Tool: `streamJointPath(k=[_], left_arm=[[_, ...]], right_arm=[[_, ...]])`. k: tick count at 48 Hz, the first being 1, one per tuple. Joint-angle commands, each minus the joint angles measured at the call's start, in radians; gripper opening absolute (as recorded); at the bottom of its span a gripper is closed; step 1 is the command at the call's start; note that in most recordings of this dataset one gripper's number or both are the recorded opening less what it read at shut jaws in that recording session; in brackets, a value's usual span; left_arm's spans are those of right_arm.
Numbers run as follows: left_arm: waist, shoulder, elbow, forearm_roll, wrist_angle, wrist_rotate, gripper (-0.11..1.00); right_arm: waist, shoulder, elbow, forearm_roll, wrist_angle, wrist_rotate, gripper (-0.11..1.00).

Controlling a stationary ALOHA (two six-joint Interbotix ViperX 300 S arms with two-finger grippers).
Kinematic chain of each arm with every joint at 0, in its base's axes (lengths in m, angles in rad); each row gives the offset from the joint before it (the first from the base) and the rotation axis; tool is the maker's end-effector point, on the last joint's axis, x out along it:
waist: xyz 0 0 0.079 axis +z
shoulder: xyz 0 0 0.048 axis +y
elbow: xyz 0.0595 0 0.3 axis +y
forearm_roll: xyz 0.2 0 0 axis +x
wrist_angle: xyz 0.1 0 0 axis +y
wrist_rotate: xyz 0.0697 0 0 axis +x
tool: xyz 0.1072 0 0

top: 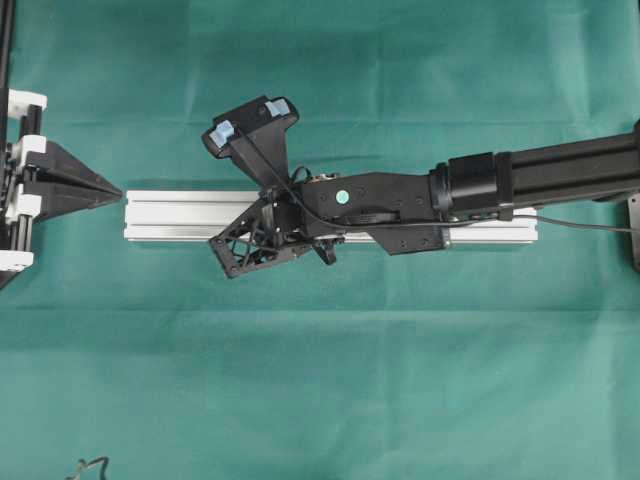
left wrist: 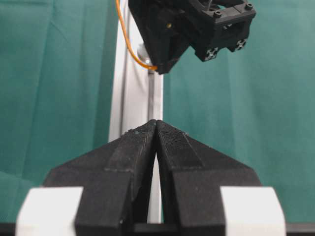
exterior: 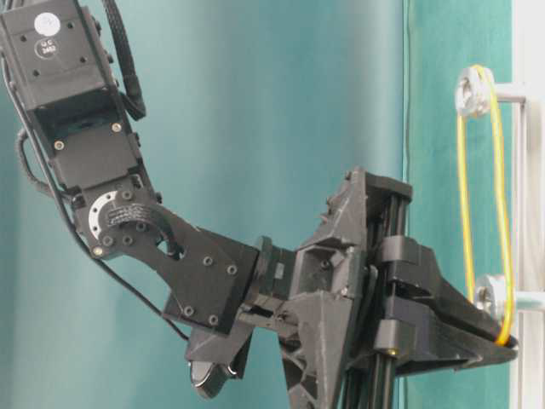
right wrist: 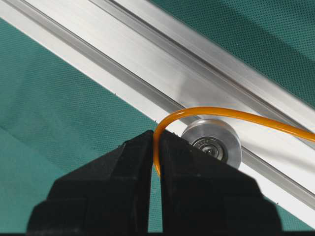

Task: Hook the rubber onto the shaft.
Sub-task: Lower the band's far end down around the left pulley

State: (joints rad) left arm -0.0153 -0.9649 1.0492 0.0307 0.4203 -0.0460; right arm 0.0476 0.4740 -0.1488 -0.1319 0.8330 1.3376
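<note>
From overhead, the right gripper (top: 225, 252) hides the rubber on the silver rail (top: 180, 215). Its wrist camera shows its jaws pinched on the orange rubber (right wrist: 206, 113), which curves around a silver roller (right wrist: 212, 142). The table-level view shows the loop also circling a second roller (exterior: 471, 92). The left gripper (left wrist: 156, 123) is closed, empty, off the rail's end

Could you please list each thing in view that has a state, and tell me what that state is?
right gripper: shut, pinching the rubber.
left gripper: shut, empty, off the rail's end.
rubber: looped over the far pulley, stretched beside the near one.
near pulley: mounted on the rail; rubber curves round it, seating unclear.
rail: lying flat on the cloth.
</note>
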Motion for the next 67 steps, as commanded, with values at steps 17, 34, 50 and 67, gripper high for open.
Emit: streamJointPath(k=[17,34,50,67], left_arm=[[-0.003,0.008,-0.028,0.003,-0.006,-0.002,0.0],[-0.003,0.005,-0.028,0.003,-0.003,0.0,0.0],[-0.003,0.005,-0.028,0.003,-0.003,0.0,0.0],[-0.003,0.005,-0.028,0.002,-0.003,0.0,0.0]], right_arm=[[0.002,-0.017,-0.026,-0.002,-0.005,0.003,0.06],[0.018,-0.017,-0.025,0.003,0.008,0.003,0.06],[0.037,-0.018,-0.025,0.005,0.023,0.006,0.06],[0.06,-0.021,-0.023,0.005,0.06,0.023,0.06]])
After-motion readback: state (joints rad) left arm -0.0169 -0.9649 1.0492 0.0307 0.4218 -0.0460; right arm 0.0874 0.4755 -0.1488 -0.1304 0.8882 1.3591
